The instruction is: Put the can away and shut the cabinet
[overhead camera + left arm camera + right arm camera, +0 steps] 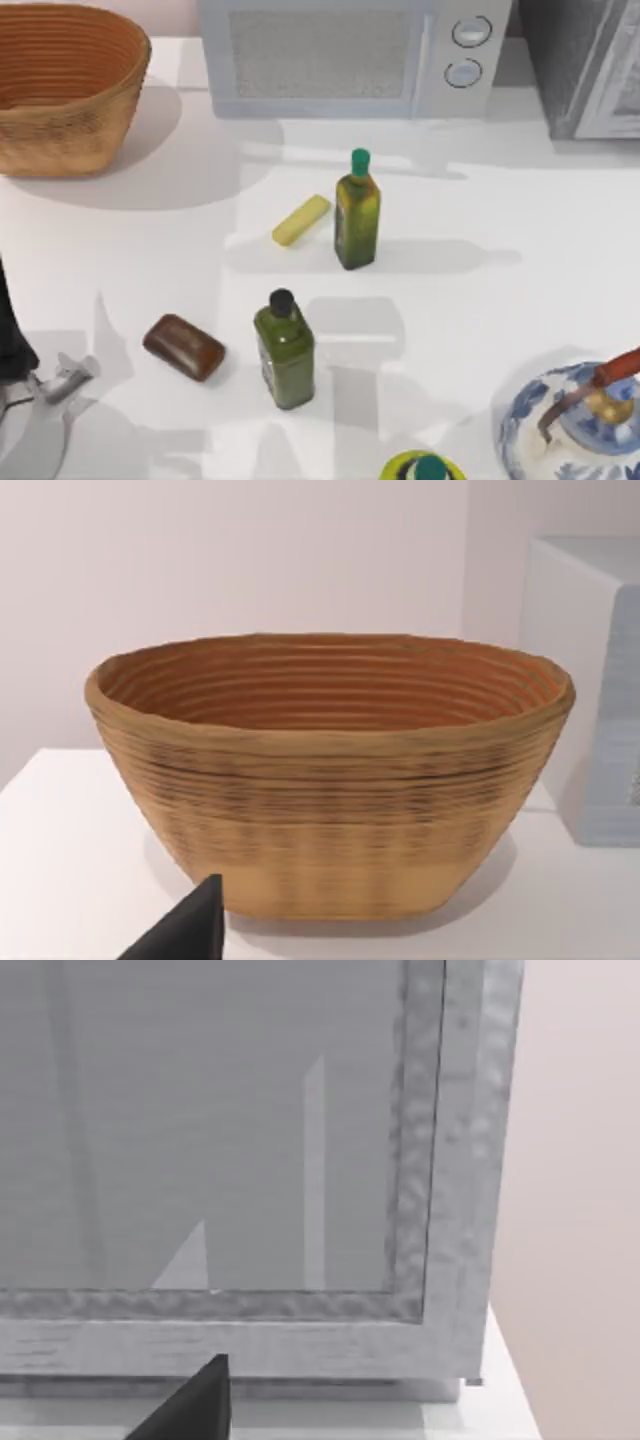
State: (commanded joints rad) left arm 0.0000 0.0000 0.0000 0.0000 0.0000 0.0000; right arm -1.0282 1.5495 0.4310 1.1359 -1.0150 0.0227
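Cabinet stands at the table's far right, panel door apparently flush before the right gripper, so we judge the can stowed and the task nearly done; left gripper parked by the basket; we cannot tell the opening of the 2 grippers.

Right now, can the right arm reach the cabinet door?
Probably yes: the right gripper faces the cabinet and its framed door from close by, with nothing between them in the right wrist view.

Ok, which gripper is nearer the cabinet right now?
Right. The right gripper faces the cabinet door close up. The left arm sits at the table's near left edge, facing the basket, far across from it.
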